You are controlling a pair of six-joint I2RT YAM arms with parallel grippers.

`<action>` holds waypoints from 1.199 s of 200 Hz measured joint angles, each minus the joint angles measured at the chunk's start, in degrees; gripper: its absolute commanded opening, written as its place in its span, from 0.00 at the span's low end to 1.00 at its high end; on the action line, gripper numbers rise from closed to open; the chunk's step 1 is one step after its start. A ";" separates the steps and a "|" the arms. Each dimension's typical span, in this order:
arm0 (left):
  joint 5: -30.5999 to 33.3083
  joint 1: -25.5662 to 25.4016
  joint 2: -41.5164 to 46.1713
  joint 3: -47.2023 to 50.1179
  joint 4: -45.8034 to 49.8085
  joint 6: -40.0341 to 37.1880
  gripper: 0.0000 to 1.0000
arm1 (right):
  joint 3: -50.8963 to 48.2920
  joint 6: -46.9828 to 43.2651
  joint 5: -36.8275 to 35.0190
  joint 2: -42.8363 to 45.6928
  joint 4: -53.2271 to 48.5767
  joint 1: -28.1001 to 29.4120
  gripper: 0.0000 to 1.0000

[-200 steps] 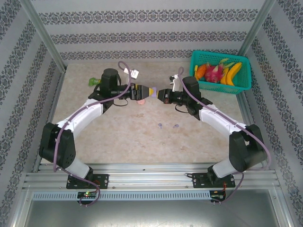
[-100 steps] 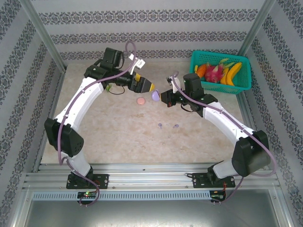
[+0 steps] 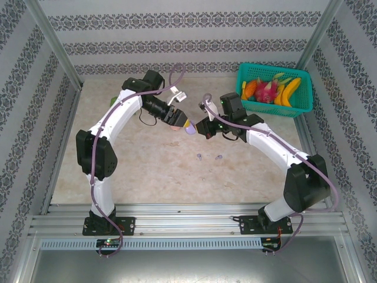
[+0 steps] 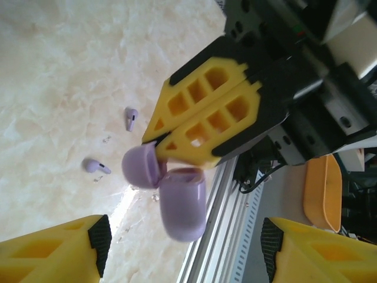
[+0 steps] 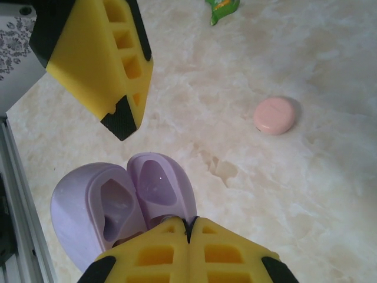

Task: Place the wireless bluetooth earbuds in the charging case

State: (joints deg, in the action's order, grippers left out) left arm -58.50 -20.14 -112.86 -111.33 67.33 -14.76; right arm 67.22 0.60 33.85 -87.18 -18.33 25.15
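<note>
A lilac charging case [image 5: 112, 206] hangs open above the table, its lid [image 5: 156, 183] beside the hollow base. My right gripper [image 5: 188, 227] is shut on the case's near edge. The top view has this gripper [image 3: 199, 129] at the table's middle with the case [image 3: 190, 130] at its tip. My left gripper [image 4: 184, 242] is open, one finger on each side just short of the case [image 4: 182, 203]. From above it [image 3: 184, 124] points at the case from the left. Two lilac earbuds [image 3: 200, 156] [image 3: 219, 157] lie on the table nearer the bases. They also show under the left wrist [image 4: 131, 118] [image 4: 96, 167].
A shut pink round case [image 5: 274, 115] lies on the table beyond the lilac one. A green packet [image 5: 222, 9] lies at the far left. A teal basket [image 3: 277, 109] of fruit stands at the back right. Patterned walls and metal posts ring the table.
My left arm has swung in from the left, and its gripper has pulled off the case, then come back close with narrower jaws. My right gripper has held the case throughout, drifting slightly nearer.
</note>
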 measured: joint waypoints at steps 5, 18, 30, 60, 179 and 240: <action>-0.33 0.00 -0.17 -0.17 0.31 -0.17 0.67 | 0.00 -0.20 -0.04 0.00 -0.13 0.26 0.00; -1.20 0.00 -0.76 -0.46 0.92 -0.72 0.66 | 0.00 -0.59 -0.17 0.00 -0.33 0.68 0.00; -1.66 0.00 -1.49 -0.46 1.40 -1.22 0.64 | 0.00 -0.68 -0.35 0.00 -0.39 1.01 0.00; -3.06 0.00 -2.99 -0.44 2.12 -1.90 0.60 | 0.00 -0.92 -0.46 0.00 -0.42 1.38 0.00; -6.95 0.09 -3.39 1.88 3.10 -4.39 0.48 | 0.76 -1.05 -1.70 -0.13 -1.70 1.75 0.00; -7.52 -0.07 -4.85 1.88 3.39 -4.55 0.43 | 1.70 -1.05 -1.70 -0.87 -1.86 1.75 0.00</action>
State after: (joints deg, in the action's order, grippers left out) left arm -66.02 -20.21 -117.71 -109.45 70.72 -19.31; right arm 68.93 -0.45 32.14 -88.05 -20.18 26.89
